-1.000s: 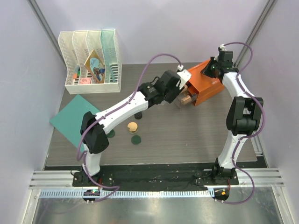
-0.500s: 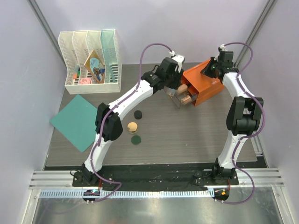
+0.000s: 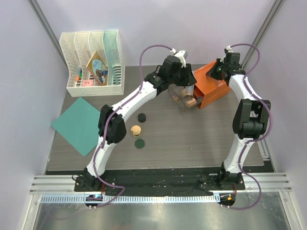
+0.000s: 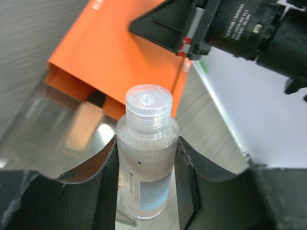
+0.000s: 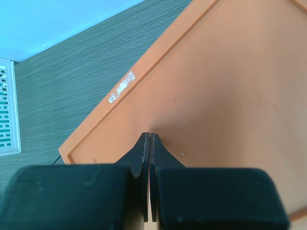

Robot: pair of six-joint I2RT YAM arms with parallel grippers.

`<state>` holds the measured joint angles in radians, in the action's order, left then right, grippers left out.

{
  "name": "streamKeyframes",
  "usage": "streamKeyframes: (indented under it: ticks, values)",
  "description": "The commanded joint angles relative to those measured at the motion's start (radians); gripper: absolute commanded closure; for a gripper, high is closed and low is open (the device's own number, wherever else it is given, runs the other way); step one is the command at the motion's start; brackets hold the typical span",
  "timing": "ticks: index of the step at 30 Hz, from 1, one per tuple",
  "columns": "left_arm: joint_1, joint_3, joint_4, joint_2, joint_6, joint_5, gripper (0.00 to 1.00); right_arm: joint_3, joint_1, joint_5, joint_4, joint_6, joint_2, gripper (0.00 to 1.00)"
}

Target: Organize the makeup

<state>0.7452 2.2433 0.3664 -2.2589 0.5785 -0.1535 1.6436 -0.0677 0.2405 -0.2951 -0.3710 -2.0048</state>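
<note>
My left gripper [image 4: 147, 143] is shut on the clear tube [image 4: 147, 158], a see-through bottle with a clear cap, held upright between both pads. In the top view this gripper [image 3: 184, 91] hangs over the clear drawer [image 3: 180, 101] pulled out of the orange drawer box [image 3: 211, 88]. A peach bottle [image 3: 191, 101] lies in that drawer. My right gripper [image 5: 150, 136] is shut, tips resting on the orange box's top [image 5: 230, 96]. On the table lie a black jar [image 3: 141, 117], a tan compact [image 3: 136, 129] and a dark-green disc [image 3: 139, 143].
A white mesh file organizer [image 3: 93, 64] stands at the back left. A teal flat sheet [image 3: 76, 125] lies at the left table edge. The right arm's body [image 4: 249, 28] looms just behind the orange box in the left wrist view.
My left arm has swung back and to the right with the clear tube, bringing it over the drawer. The right arm has stayed on the box.
</note>
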Motion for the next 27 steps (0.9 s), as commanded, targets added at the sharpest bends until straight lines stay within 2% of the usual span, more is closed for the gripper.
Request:
streamKeyframes:
  ticks: [1,2,3,5,7,10,11,13,14,15,16,27]
  values:
    - [0.000,-0.007,-0.109,-0.008,0.093,-0.064,1.00,-0.126,-0.001,-0.116,-0.345,0.060,-0.180,0.99]
    - [0.000,-0.017,-0.109,-0.010,0.104,-0.061,0.99,-0.126,-0.001,-0.115,-0.345,0.060,-0.180,0.99]
    - [0.002,-0.025,-0.112,-0.010,0.109,-0.054,0.93,-0.126,-0.001,-0.115,-0.345,0.060,-0.178,0.99]
    - [0.002,-0.057,-0.118,-0.005,0.112,-0.035,0.87,-0.125,-0.001,-0.112,-0.345,0.060,-0.178,0.99]
    - [-0.001,-0.076,-0.125,-0.010,0.116,-0.020,0.86,-0.126,-0.001,-0.112,-0.346,0.060,-0.176,0.99]
    - [-0.001,-0.071,-0.124,-0.022,0.129,-0.035,0.71,-0.128,-0.003,-0.110,-0.346,0.060,-0.176,0.99]
    - [-0.001,-0.070,-0.123,-0.028,0.132,-0.038,0.58,-0.128,-0.004,-0.110,-0.345,0.061,-0.176,0.99]
    - [-0.001,-0.070,-0.116,-0.031,0.142,-0.047,0.42,-0.128,-0.004,-0.110,-0.346,0.061,-0.176,0.99]
    - [-0.003,-0.070,-0.112,-0.031,0.144,-0.050,0.26,-0.130,-0.006,-0.110,-0.346,0.061,-0.176,0.99]
    - [-0.003,-0.070,-0.110,-0.033,0.149,-0.052,0.16,-0.128,-0.006,-0.107,-0.346,0.060,-0.176,0.99]
    - [-0.004,-0.068,-0.106,-0.031,0.149,-0.047,0.00,-0.128,-0.007,-0.109,-0.346,0.061,-0.173,0.99]
    - [-0.047,-0.103,-0.187,0.090,0.112,-0.058,0.00,-0.130,-0.011,-0.106,-0.346,0.060,-0.175,0.99]
